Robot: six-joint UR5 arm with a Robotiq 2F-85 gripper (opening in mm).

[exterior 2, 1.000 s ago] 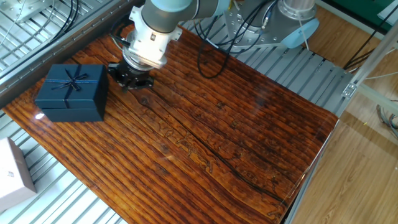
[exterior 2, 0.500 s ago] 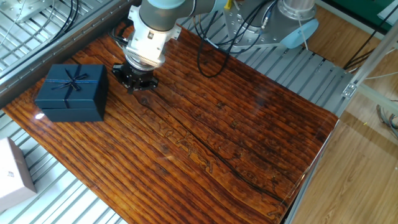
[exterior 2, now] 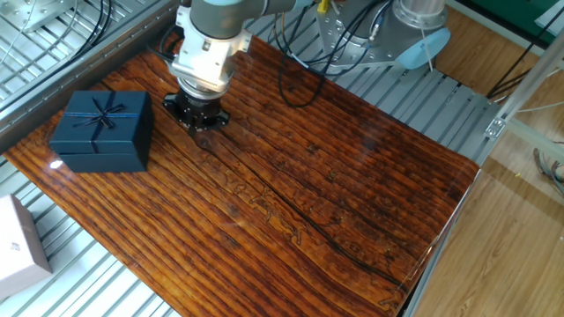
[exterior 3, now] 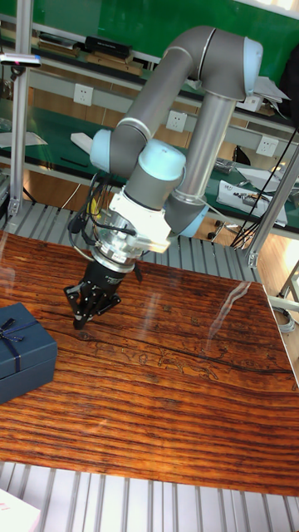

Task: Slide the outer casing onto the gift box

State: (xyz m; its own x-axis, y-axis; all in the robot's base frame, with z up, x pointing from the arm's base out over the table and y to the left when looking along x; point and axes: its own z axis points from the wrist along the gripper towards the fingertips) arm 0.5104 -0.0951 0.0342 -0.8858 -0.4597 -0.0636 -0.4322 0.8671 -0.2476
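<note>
The outer casing (exterior 2: 99, 119) is a navy blue square box with a thin ribbon bow on top, resting at the left end of the wooden table (exterior 2: 335, 194). A seam runs high around its side with a wider navy band (exterior 2: 106, 162) beneath; I cannot tell whether that band is the gift box. In the tall fixed view only the outer casing's corner (exterior 3: 23, 349) shows at the left edge. My gripper (exterior 2: 202, 124) points down just above the table, a short gap to the right of the casing and touching nothing. Its fingers (exterior 3: 80, 319) meet at the tips and hold nothing.
A plain white box (exterior 2: 19, 246) lies on the ribbed metal surface off the table's front left corner. Black cables (exterior 2: 295, 66) trail over the table's far edge near the arm's base (exterior 2: 414, 26). The table's right edge (exterior 2: 441, 238) drops to the floor.
The gripper has shifted a little to the right, away from the casing. The casing has not moved.
</note>
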